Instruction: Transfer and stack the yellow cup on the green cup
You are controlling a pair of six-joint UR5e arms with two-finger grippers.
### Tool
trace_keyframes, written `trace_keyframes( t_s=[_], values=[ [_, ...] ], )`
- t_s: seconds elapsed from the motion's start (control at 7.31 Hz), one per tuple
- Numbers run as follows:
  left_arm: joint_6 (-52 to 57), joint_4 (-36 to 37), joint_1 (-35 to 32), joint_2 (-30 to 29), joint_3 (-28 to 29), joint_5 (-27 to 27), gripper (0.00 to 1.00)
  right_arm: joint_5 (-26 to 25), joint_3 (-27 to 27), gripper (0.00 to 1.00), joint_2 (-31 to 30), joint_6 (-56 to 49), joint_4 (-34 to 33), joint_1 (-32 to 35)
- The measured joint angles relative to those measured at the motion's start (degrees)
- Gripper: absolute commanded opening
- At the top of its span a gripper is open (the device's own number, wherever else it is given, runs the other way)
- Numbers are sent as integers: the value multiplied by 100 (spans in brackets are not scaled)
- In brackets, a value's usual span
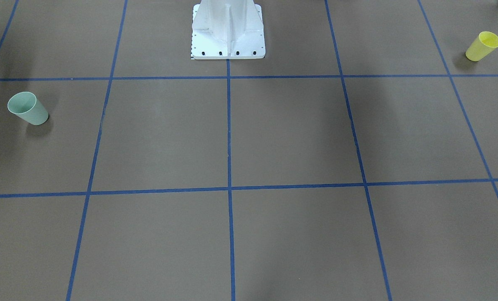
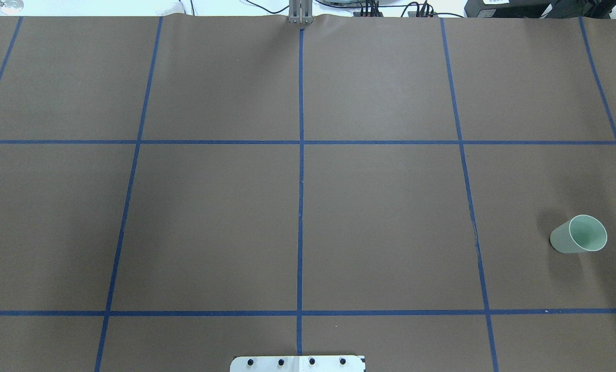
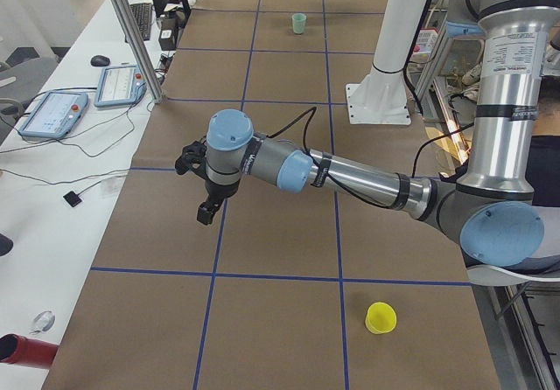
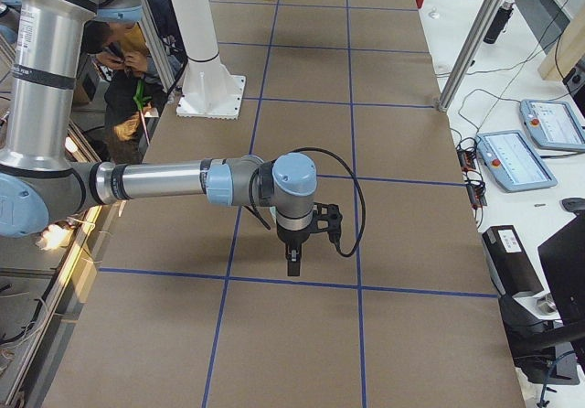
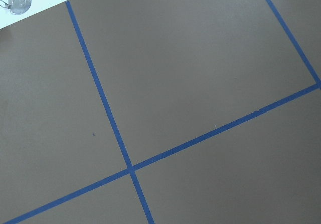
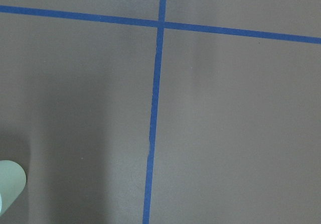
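Front-facing camera first: a brown-papered table (image 1: 274, 133) gridded with blue tape (image 1: 229, 125), and the white robot base (image 1: 228, 37) at top centre. One green cup (image 1: 27, 108) stands mouth up at mid-left. One yellow cup (image 1: 482, 47) stands mouth up in the upper right corner, well apart from it.

Overhead now: the same brown sheet and tape grid, with cables (image 2: 390, 8) along the top edge. The green cup is at lower right, and the base plate peeks in at bottom centre.

On to the left-side view: a white desk (image 3: 52, 198) runs down the left edge and carries two teach pendants (image 3: 52, 114). The left arm (image 3: 350, 176) reaches in from the right with its forearm level across mid-frame and its wrist turned down. The left gripper (image 3: 205, 213) hangs above the table at centre-left; I cannot tell how its fingers are set. The yellow cup sits lower right of centre, and the green cup is tiny at top centre.

Right-side view: the right arm (image 4: 164, 181) stretches in from the left. The right gripper (image 4: 292, 263) points down over a tape line at mid-frame, its finger spacing unreadable. The yellow cup is at top centre-left, a person (image 4: 128, 60) sits at upper left, and the same two pendants lie at the right.

Left wrist camera: one tape crossing at lower centre. Right wrist camera: one crossing at top centre, and a sliver of the green cup at the lower left edge.
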Motion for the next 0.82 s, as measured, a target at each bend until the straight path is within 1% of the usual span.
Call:
trace_keyframes(
  t_s=[0.14, 0.27, 0.41, 0.68, 0.82],
  values=[
    [-32, -8, -2, -15, -33, 4, 100, 26, -3, 100, 1, 0, -1, -1],
    [-330, -9, -3, -21, -144, 19, 100, 93, -3, 100, 0, -7, 0, 1],
    [-950, -24, -3, -22, -362, 127, 100, 154, 4, 100, -9, -16, 2, 3],
    [-2360, -148, 44, -12, -838, 804, 100, 198, 16, 100, -44, -22, 3, 5],
    [-2949, -177, 194, -12, -1037, 1313, 100, 206, 21, 100, -61, -23, 3, 5]
  ],
)
